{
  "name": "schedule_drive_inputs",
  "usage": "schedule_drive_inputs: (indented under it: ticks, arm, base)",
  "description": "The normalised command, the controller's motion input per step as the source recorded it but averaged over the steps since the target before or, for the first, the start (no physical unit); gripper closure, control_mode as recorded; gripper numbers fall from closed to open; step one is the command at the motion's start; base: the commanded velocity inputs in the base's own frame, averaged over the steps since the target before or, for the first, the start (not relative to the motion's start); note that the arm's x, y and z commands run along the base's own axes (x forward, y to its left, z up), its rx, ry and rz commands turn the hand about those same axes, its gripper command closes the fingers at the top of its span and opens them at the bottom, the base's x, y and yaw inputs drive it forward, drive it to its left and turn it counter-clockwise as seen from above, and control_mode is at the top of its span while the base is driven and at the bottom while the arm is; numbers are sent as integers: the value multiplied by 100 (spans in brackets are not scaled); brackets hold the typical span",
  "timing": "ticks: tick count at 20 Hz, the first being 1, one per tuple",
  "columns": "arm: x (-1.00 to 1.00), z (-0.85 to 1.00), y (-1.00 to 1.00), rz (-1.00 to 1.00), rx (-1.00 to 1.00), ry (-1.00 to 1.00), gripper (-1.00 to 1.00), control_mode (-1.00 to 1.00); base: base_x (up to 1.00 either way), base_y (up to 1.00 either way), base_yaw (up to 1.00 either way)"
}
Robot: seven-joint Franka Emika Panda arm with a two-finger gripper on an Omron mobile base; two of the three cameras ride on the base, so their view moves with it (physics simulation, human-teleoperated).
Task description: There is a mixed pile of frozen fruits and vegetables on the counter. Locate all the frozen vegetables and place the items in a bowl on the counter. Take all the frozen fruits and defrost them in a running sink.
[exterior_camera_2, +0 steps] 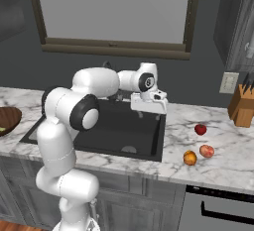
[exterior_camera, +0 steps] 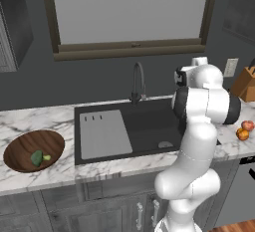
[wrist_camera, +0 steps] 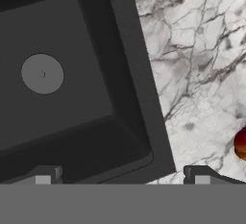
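Observation:
My gripper point(exterior_camera_2: 148, 110) hangs open and empty over the right rim of the black sink point(exterior_camera_2: 119, 128). In the hand view its fingertips point(wrist_camera: 45, 175) frame the basin corner, with the drain point(wrist_camera: 42, 74) to the left. On the marble counter point(exterior_camera_2: 223, 165) right of the sink lie a bright red round vegetable point(exterior_camera_2: 200, 129), a pinkish peach-like fruit point(exterior_camera_2: 207, 150) and an orange fruit point(exterior_camera_2: 190, 157). A red round item point(wrist_camera: 241, 143) is cut off at the hand view's right edge. The wooden bowl point(exterior_camera: 20, 144) left of the sink point(exterior_camera: 144, 126) holds a dark green lump point(exterior_camera: 37, 158) and a yellow-green piece point(exterior_camera: 47, 158).
A dark curved faucet point(exterior_camera: 138, 81) rises behind the sink, and a pale ribbed panel point(exterior_camera: 103, 134) covers the basin's left part. A wooden knife block point(exterior_camera_2: 241, 106) stands at the back right beside a wall outlet point(exterior_camera_2: 228, 82). A window spans the wall above.

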Motion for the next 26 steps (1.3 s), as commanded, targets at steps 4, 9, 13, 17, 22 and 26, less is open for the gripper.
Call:
schedule_drive_inputs:
  ticks: [4, 9, 13, 17, 22, 26]
  arm:
    - [10, 0, -43, -9, -1, 2, -100, -100]
    - [17, 0, -38, -7, -3, 0, -100, -100]
    - [32, -6, -35, -4, -5, 0, -100, -100]
    - [30, -7, -36, -5, -5, 0, -100, -100]
    - [21, -8, -40, -5, -4, 0, -100, -100]
    - [15, -9, -42, -6, -4, 0, -100, -100]
  base:
    - [0, 0, 0]
    - [0, 0, 0]
    - [0, 0, 0]
    - [0, 0, 0]
    - [0, 0, 0]
    - [0, 0, 0]
